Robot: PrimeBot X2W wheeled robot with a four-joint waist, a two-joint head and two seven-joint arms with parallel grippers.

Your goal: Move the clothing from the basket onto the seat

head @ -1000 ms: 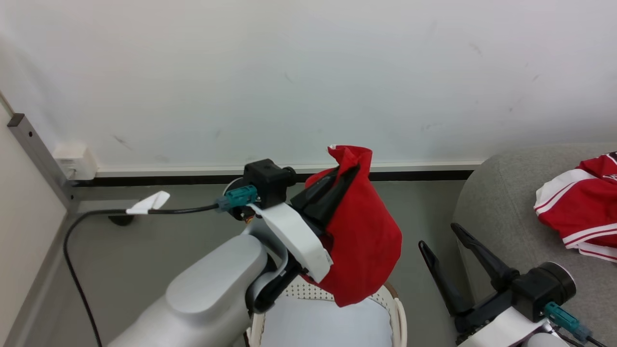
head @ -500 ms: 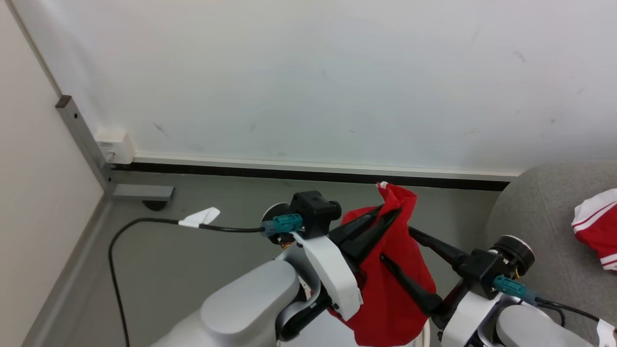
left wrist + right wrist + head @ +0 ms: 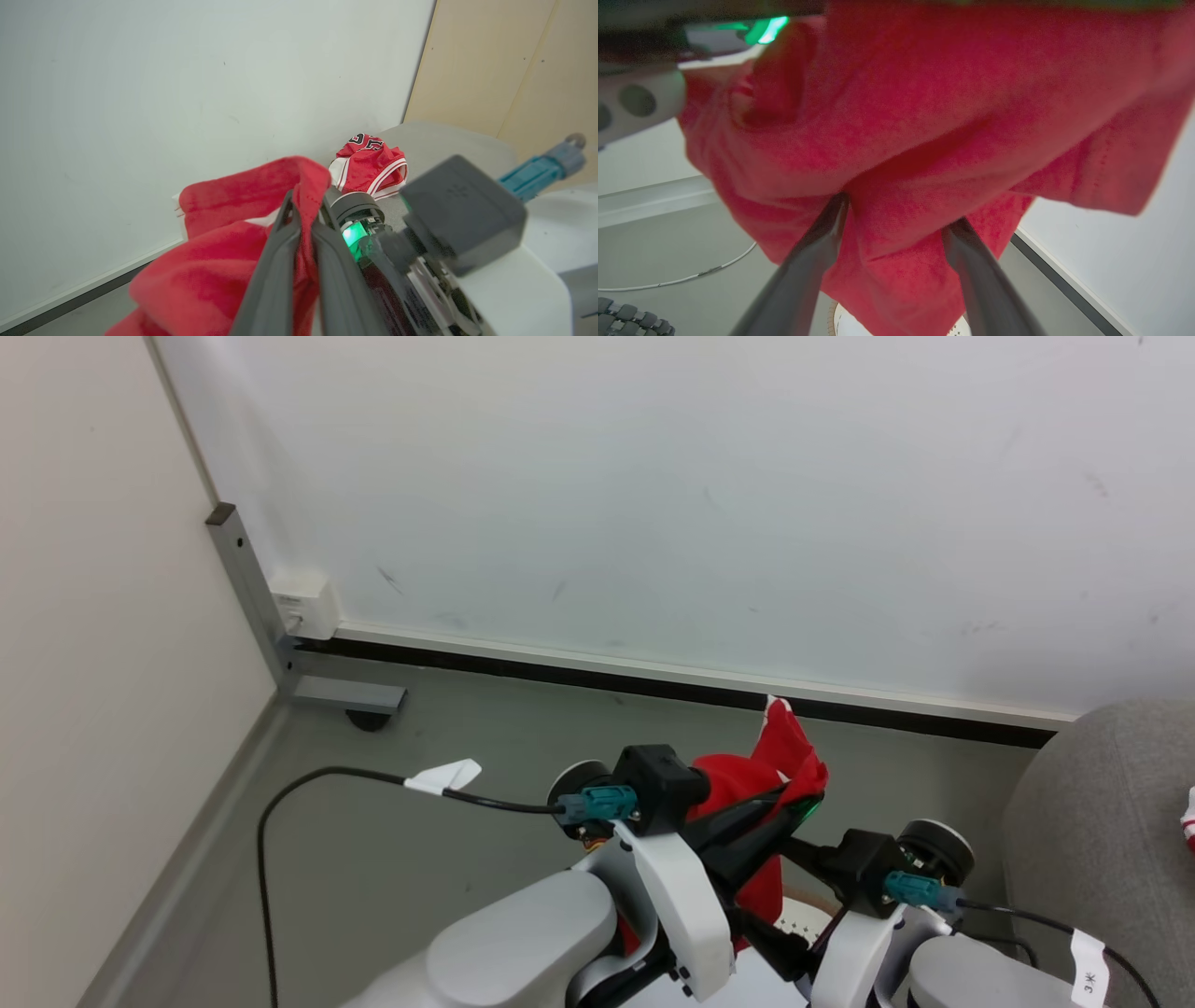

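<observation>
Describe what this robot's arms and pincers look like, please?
Both arms are smooth, rounded pale grey shells with white wrist plates. The left gripper and right gripper each have two long, tapering dark fingers. Black boxy wrist modules carry teal connectors with black cables, one white-tagged; a green light glows.
</observation>
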